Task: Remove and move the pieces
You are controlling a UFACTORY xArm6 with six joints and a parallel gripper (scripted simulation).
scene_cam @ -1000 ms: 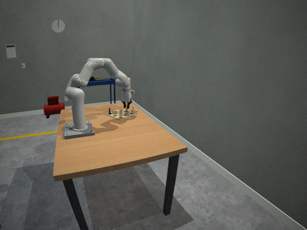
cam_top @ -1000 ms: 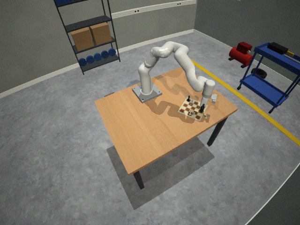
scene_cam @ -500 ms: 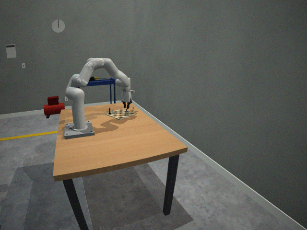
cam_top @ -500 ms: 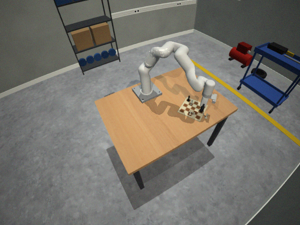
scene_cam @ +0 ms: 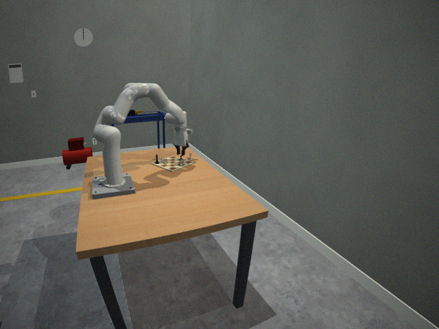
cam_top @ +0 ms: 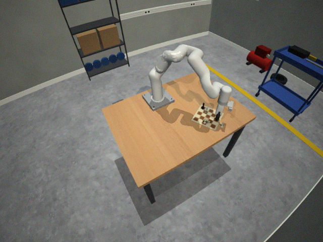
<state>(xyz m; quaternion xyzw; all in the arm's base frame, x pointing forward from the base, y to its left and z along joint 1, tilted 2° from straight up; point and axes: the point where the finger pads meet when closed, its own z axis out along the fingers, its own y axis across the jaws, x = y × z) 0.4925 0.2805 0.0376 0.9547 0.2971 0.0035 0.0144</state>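
From where I stand there is one wooden table (cam_top: 156, 140), one white arm (cam_top: 198, 65) bolted to it, and one small brown-and-cream chessboard (cam_top: 199, 114) near the table's right end. I count four chess pieces I can be sure of. One black piece (cam_top: 203, 106) and one pale piece (cam_top: 206, 108) stand close together at the board's far corner. A second pale piece (cam_top: 205, 120) stands nearer the board's front edge. A third pale piece (cam_top: 222, 124) stands upright on the table itself, just beside the board's right edge and clear of it. They are all tiny, and I cannot read the square letters.

The gripper (cam_top: 217, 116) hangs straight down over the right part of the board, close above it. Its dark fingers are set at a narrowish gap with nothing clamped between them. Whether a piece stands directly beneath them is too small to tell.
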